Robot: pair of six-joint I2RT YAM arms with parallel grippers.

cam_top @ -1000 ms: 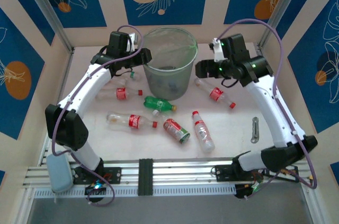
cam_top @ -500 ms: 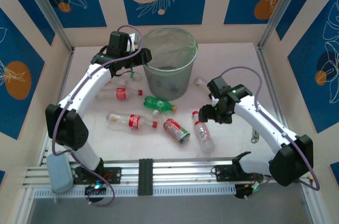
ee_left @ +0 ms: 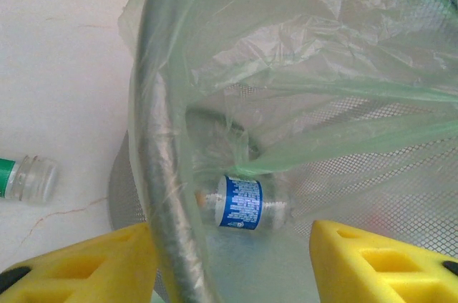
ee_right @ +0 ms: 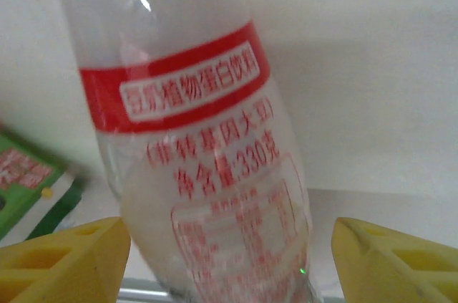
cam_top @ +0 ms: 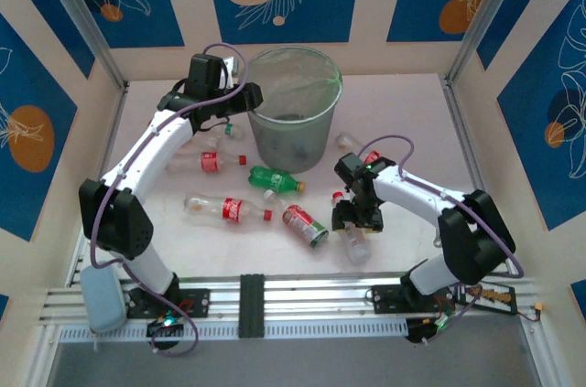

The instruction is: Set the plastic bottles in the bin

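The mesh bin point(cam_top: 293, 112) stands at the back centre, and a blue-labelled bottle point(ee_left: 240, 203) lies inside it. My left gripper point(cam_top: 245, 98) is open and straddles the bin's left rim point(ee_left: 161, 138). My right gripper point(cam_top: 352, 219) is lowered over a clear bottle with red print point(cam_top: 355, 239), which lies on the table. In the right wrist view this bottle point(ee_right: 207, 160) sits between the open yellow fingers point(ee_right: 64, 260) with gaps on both sides. Other bottles lie to the left: two red-labelled ones point(cam_top: 212, 162) point(cam_top: 229, 209) and a green one point(cam_top: 275, 180).
A red-and-green drink can point(cam_top: 305, 226) lies just left of the right gripper and shows as a green edge point(ee_right: 28, 181) in the right wrist view. Another clear bottle point(cam_top: 346, 142) lies right of the bin. A small metal strip point(cam_top: 441, 224) rests at the right.
My right arm has swung from beside the bin down and forward to the clear bottle near the front centre, fingers now either side of it. The left arm has not moved.
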